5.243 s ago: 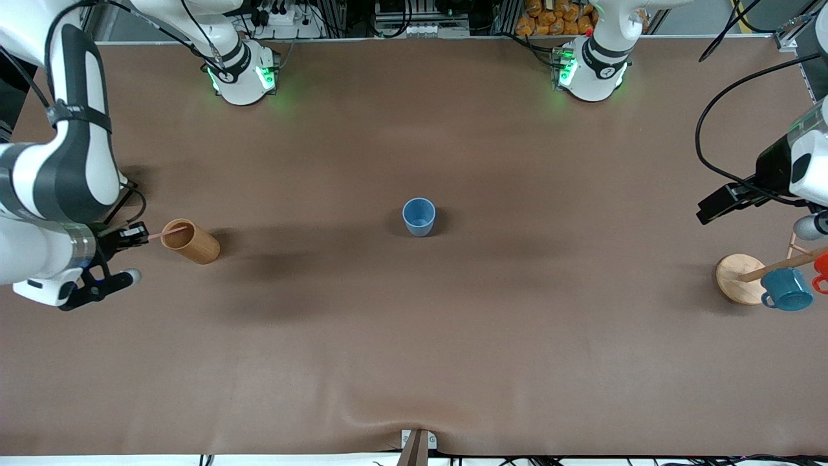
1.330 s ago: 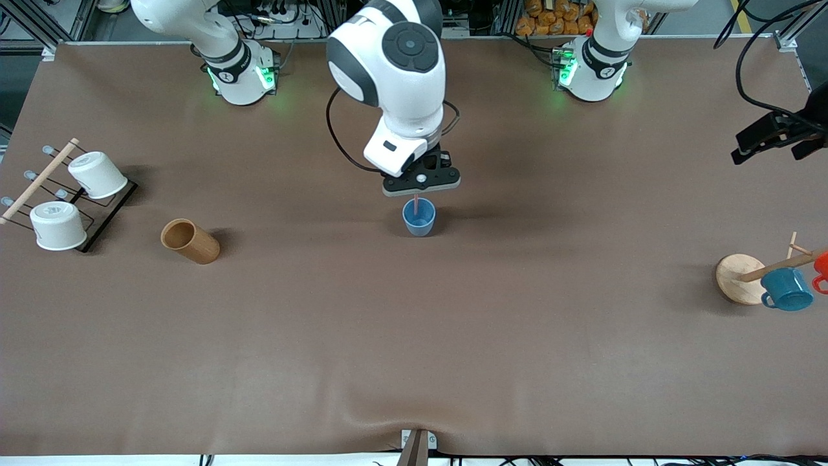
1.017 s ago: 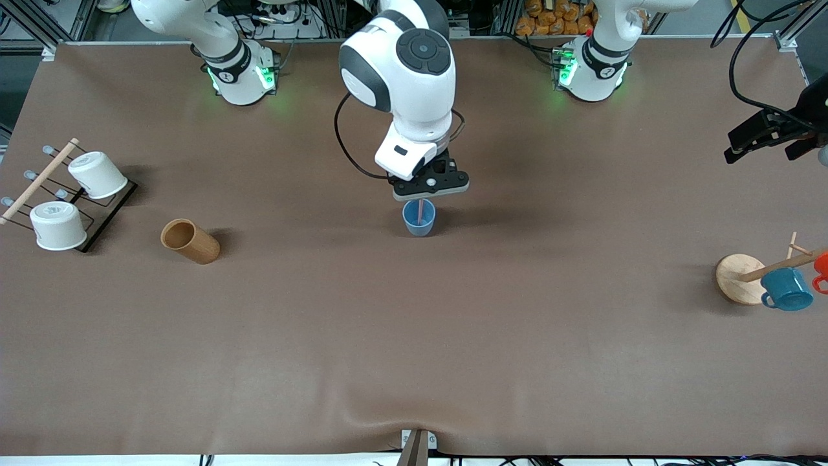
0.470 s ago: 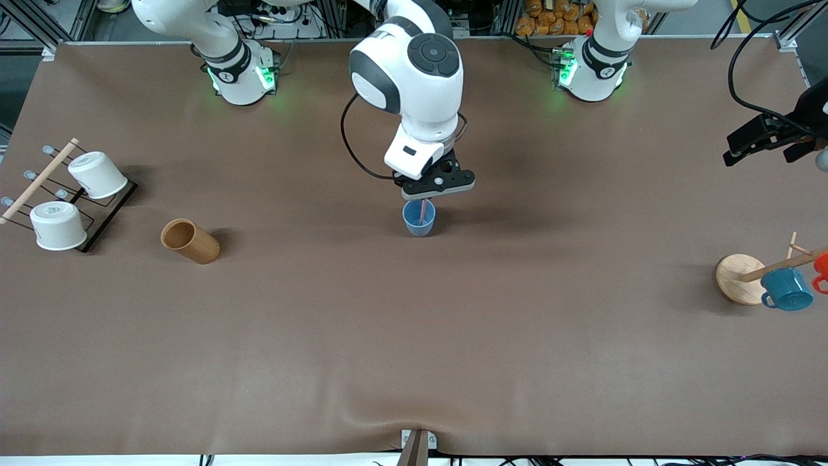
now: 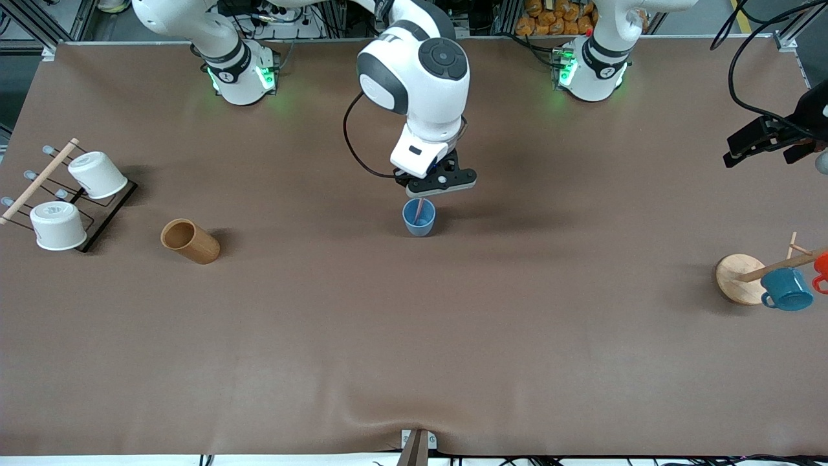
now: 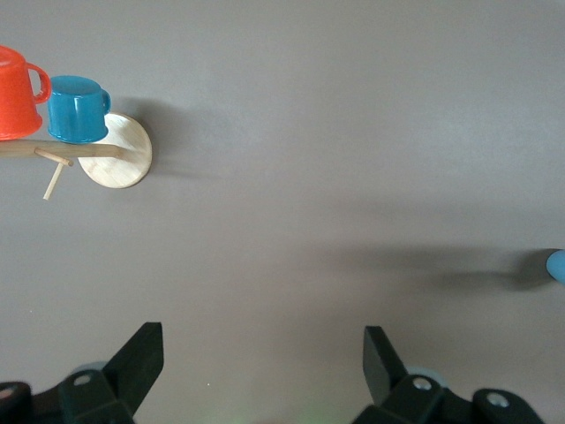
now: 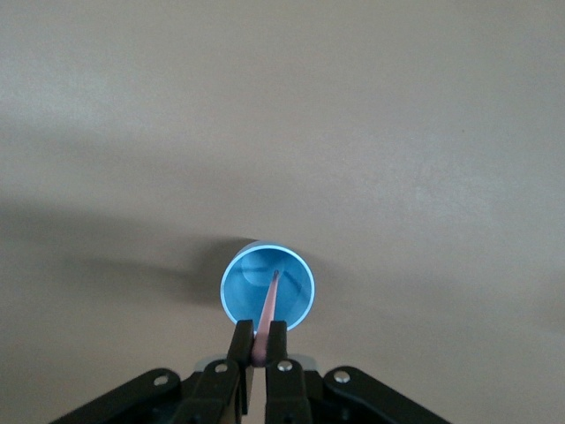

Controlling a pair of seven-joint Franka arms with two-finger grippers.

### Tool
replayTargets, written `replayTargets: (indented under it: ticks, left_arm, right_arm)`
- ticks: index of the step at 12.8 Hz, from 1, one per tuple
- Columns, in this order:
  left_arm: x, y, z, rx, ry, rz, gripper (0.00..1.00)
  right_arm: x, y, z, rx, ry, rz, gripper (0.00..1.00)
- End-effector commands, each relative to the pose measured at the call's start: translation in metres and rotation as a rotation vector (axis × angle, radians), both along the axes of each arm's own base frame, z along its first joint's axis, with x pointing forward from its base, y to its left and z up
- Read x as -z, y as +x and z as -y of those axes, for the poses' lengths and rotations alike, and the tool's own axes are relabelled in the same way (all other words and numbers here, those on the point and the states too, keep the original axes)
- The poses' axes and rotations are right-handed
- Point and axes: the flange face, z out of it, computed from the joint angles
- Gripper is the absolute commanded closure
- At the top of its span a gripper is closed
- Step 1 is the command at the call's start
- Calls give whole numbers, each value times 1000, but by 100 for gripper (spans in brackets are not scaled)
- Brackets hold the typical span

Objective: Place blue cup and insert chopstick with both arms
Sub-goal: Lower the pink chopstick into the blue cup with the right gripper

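The light-blue cup point(image 5: 419, 217) stands upright at the table's middle; it also shows in the right wrist view point(image 7: 267, 284). My right gripper point(image 5: 425, 193) hangs right over the cup, shut on the pale-pink chopstick point(image 5: 420, 208). In the right wrist view the gripper point(image 7: 260, 337) pinches the chopstick point(image 7: 268, 307), whose lower end reaches down inside the cup. My left gripper point(image 5: 770, 144) waits up in the air at the left arm's end of the table; in the left wrist view it point(image 6: 263, 353) is open and empty.
A brown wooden cylinder holder point(image 5: 189, 241) stands upright toward the right arm's end. A black rack with two white cups point(image 5: 63, 200) stands at that end. A wooden mug stand point(image 5: 740, 278) with a teal mug point(image 5: 786, 289) stands at the left arm's end.
My right arm has carried the chopstick from the wooden holder to over the blue cup and has lowered its tip into the cup. The left gripper has risen and stays put.
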Motion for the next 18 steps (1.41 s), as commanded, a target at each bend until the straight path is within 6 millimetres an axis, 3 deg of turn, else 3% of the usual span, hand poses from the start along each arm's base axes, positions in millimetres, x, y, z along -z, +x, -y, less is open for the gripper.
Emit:
replayTargets:
  ticks: [1, 4, 5, 6, 7, 11, 15, 18]
  left_arm:
    - [-5, 0, -2, 3, -4, 16, 0]
    - [-8, -2, -4, 2, -2, 19, 0]
    - [-8, -3, -4, 2, -2, 19, 0]
    - [-7, -2, -4, 1, 0, 17, 0]
    - [-5, -1, -3, 1, 0, 14, 0]
    - [-4, -1, -4, -2, 0, 8, 0]
    - [-6, -3, -22, -32, 0, 6, 0]
    - [-6, -3, -22, -34, 0, 8, 0]
  right_arm:
    - [5, -3, -3, -3, -16, 20, 99]
    - [10, -8, -7, -13, -23, 17, 91]
    - [11, -9, -8, -13, -24, 15, 68]
    - [11, -9, -8, -6, -23, 14, 8]
    - [11, -9, -8, -3, -22, 15, 0]
    - [5, -5, -4, 2, -20, 17, 0]
    - [-6, 4, 7, 9, -14, 22, 0]
    - [-28, 21, 32, 47, -22, 15, 0]
